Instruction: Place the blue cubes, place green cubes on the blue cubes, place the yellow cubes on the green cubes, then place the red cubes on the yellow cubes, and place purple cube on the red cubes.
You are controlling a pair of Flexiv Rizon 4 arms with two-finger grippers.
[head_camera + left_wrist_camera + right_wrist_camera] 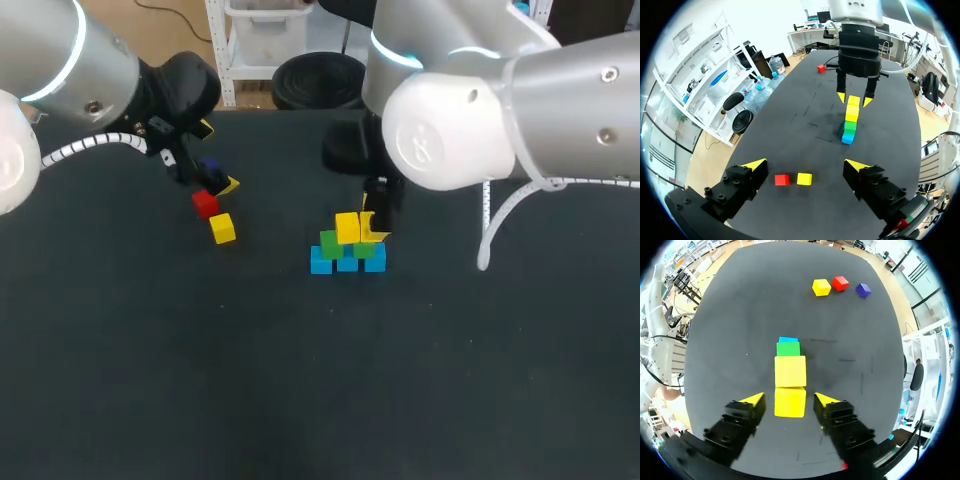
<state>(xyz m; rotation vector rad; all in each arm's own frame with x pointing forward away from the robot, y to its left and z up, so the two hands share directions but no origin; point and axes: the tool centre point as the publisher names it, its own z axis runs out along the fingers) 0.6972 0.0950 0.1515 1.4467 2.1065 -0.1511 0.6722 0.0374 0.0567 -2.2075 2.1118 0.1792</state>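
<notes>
**Right arm.** The right gripper point(789, 399) hangs over one end of the stack with its fingers apart. One yellow cube point(790, 402) sits between the yellow tips with a narrow gap on each side, so neither finger touches it. A second yellow cube point(790, 371) lies just ahead of it, on the same level.

**Stack.** In the head view, the blue cubes point(321, 262) form a bottom row of three. The green cubes point(330, 243) rest on them, and the two yellow cubes sit on top.

**Left arm.** The left gripper point(806, 166) is well apart from the stack and its fingers are spread wide. A red cube point(782, 179) and a loose yellow cube point(804, 178) lie on the table point(320, 380) ahead of the gripper, between its fingers and just beside each other. Neither cube is gripped. A purple cube point(863, 289) lies beside the red one. A further red cube point(821, 68) lies far beyond the right gripper.

**Materials.** All cubes are plain, solid-coloured blocks with sharp edges. The table surface is flat, matte and black.
</notes>
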